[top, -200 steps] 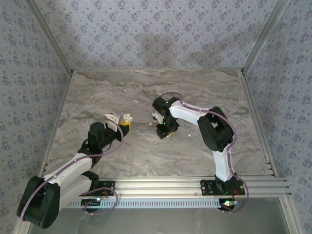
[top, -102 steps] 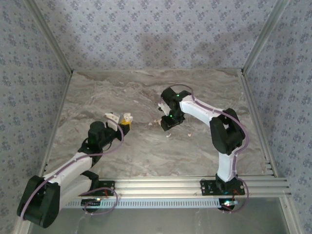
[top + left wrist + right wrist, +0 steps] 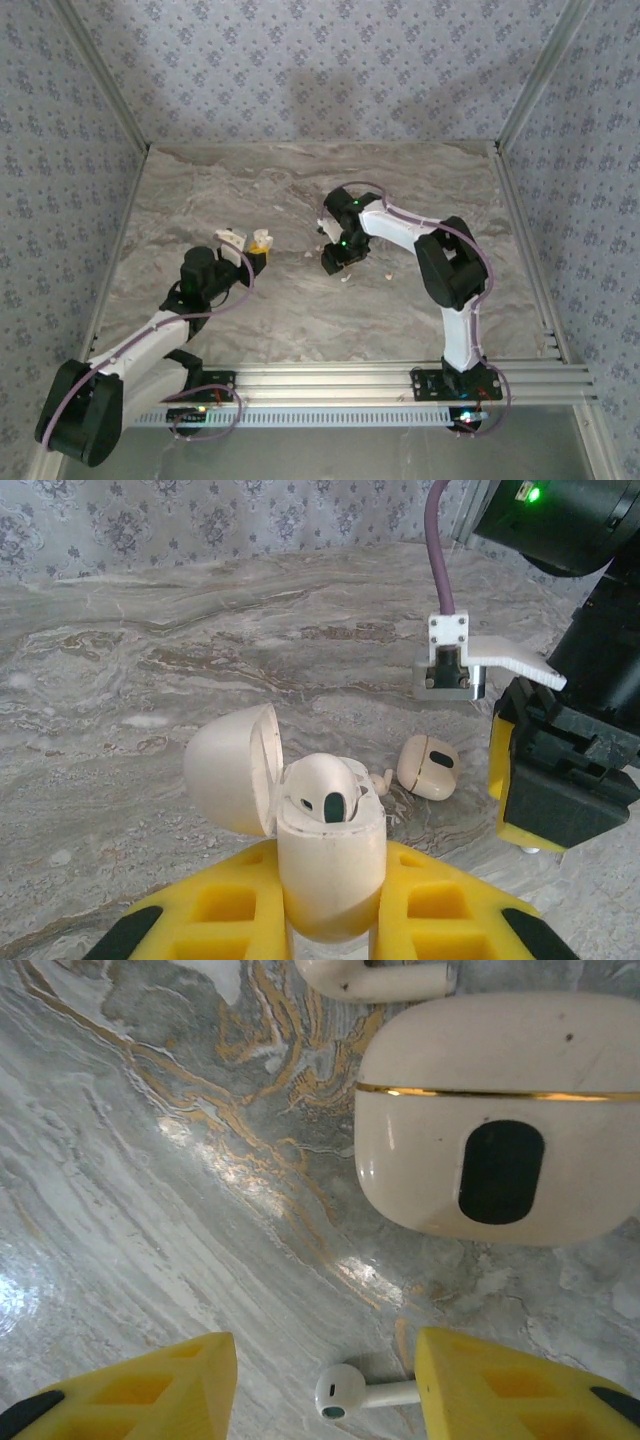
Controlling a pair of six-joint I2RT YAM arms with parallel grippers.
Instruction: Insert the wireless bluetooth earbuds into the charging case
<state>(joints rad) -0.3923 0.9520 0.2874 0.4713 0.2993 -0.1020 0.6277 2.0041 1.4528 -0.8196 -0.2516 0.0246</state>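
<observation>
My left gripper (image 3: 330,885) is shut on the cream charging case (image 3: 330,855), held upright with its round lid (image 3: 228,770) hinged open to the left. One white earbud (image 3: 322,785) sits in the case's left well. In the top view this gripper (image 3: 250,245) is left of centre. My right gripper (image 3: 318,1380) hangs open just above the marble. A white earbud (image 3: 345,1392) lies between its yellow fingers (image 3: 500,1390), its stem reaching the right one. In the top view the right gripper (image 3: 334,260) points down near the table's middle.
A closed cream pod (image 3: 500,1120) with a gold seam and a dark oval lies just beyond the right gripper, also seen from the left wrist (image 3: 430,767). Another white earbud (image 3: 370,975) lies past it. Aluminium rails (image 3: 520,250) and patterned walls bound the marble table.
My right arm has drawn back from the nearer spot and shifted slightly right, and its jaws have widened. A small white piece now lies uncovered in front of it. The left arm has not moved.
</observation>
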